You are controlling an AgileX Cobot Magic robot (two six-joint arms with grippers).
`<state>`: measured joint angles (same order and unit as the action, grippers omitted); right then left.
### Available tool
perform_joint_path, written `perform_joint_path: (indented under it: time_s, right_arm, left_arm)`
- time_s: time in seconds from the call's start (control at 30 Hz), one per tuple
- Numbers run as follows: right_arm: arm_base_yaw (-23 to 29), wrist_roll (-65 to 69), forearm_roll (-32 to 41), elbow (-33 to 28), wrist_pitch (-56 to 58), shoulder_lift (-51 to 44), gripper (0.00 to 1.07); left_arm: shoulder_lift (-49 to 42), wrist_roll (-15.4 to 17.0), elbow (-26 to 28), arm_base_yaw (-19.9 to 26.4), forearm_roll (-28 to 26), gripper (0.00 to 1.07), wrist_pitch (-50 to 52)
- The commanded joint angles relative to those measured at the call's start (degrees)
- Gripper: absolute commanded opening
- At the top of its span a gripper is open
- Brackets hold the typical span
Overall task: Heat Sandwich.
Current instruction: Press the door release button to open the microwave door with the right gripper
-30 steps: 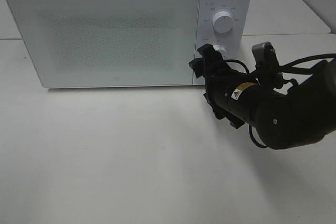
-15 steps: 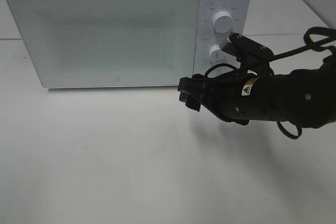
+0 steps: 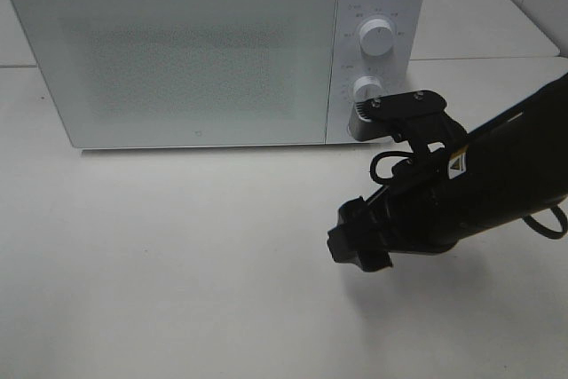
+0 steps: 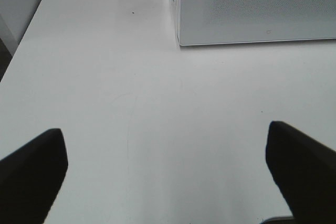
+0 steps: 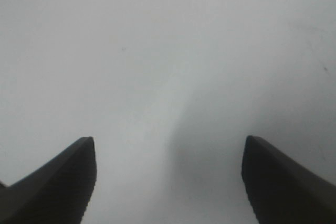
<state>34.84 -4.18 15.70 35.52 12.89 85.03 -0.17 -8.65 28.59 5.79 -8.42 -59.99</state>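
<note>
Right gripper [image 3: 358,241] – lower right of centre in the high view, tip angled down toward the table [image 3: 177,264]. Fingers spread, nothing between them; its own wrist view [image 5: 170,182] shows only bare white surface past the two dark tips.

Left gripper [image 4: 165,177] – out of the high view. Fingers wide apart and empty, low over the table, with a corner of the microwave [image 4: 252,9] ahead of it.

Right arm [image 3: 497,175] runs back to the right edge of the frame. Its camera mount [image 3: 413,111] sits just beside the lower knob [image 3: 364,89] in the picture; cannot tell whether they touch.

Microwave [image 3: 177,51] fills the upper left, door [image 3: 177,59] shut. Upper knob [image 3: 377,39] stands above the lower one on the panel at the right end.

Sandwich – not in view anywhere. The door's speckled window shows nothing behind it, so I cannot tell whether it is inside.

Judgement: with the door closed and the right arm next to the panel, the step in hand looks like work on the controls. To do it well:
- bring the open fingers square onto the knob, straddling it evenly before closing
- turn about the knob's own axis, no sideways drag
- press lightly so the oven does not slide back
- keep the mount and cable off the panel
</note>
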Motion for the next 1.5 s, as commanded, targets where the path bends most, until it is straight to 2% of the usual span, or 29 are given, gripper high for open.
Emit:
perform_joint_path:
  time_s: [0.03,0.73,1.0,1.07,1.1,1.23,1.37,1.4,1.5]
  right_arm:
    - [-0.2,-3.9,-0.6,0.1,7.3,-3.4,0.76]
    - [-0.2,-4.5,-6.9,0.1,39.2,-35.1,0.76]
    - [-0.2,-0.6,-9.9,0.1,51.2,-55.3,0.76]
    - [-0.2,0.5,-10.6,0.1,52.1,-57.1,0.76]
    - [-0.3,2.6,-12.8,-0.4,53.9,-61.0,0.76]
    - [-2.0,5.0,-15.7,-1.8,56.6,-65.7,0.76]
    - [-8.2,5.0,-17.2,-3.4,57.6,-72.8,0.76]
    - [-8.2,5.0,-17.2,-3.4,57.6,-72.8,0.76]
    - [-13.9,5.0,-17.2,-3.5,55.6,-77.6,0.76]
  left_arm:
    - [-1.5,0.2,-0.2,0.2,-0.2,0.98,0.5]
    - [-1.5,0.2,-0.2,0.2,-0.2,0.98,0.5]
    - [-1.5,0.2,-0.2,0.2,-0.2,0.98,0.5]
    - [-1.5,0.2,-0.2,0.2,-0.2,0.98,0.5]
    - [-1.5,0.2,-0.2,0.2,-0.2,0.98,0.5]
    - [-1.5,0.2,-0.2,0.2,-0.2,0.98,0.5]
    - [-1.5,0.2,-0.2,0.2,-0.2,0.98,0.5]
    - [-1.5,0.2,-0.2,0.2,-0.2,0.98,0.5]
    - [-1.5,0.2,-0.2,0.2,-0.2,0.98,0.5]
